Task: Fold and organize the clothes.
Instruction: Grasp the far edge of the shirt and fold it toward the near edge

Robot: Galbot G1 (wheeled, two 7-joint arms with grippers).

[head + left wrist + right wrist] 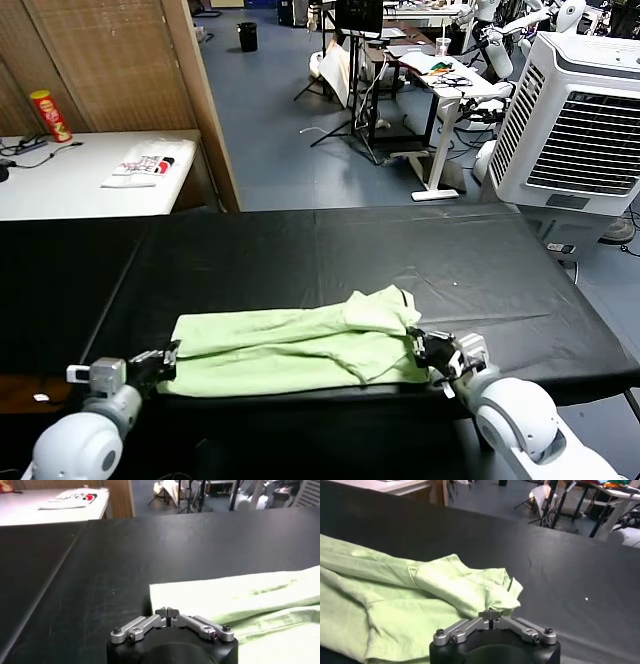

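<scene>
Black table (300, 250); one green shirt (290, 350)

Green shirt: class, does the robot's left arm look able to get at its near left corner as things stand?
Probably yes. The left claw sits shut right at the green shirt's left edge on the black table, with nothing between them; whether it already pinches cloth isn't clear.

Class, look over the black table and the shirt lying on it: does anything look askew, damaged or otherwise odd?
Nothing is spilled or damaged. The lime-green shirt lies folded into a long band near the front edge of the black table, but unevenly: its end by the right gripper is bunched and rumpled, while the end by the left gripper lies flat.
</scene>
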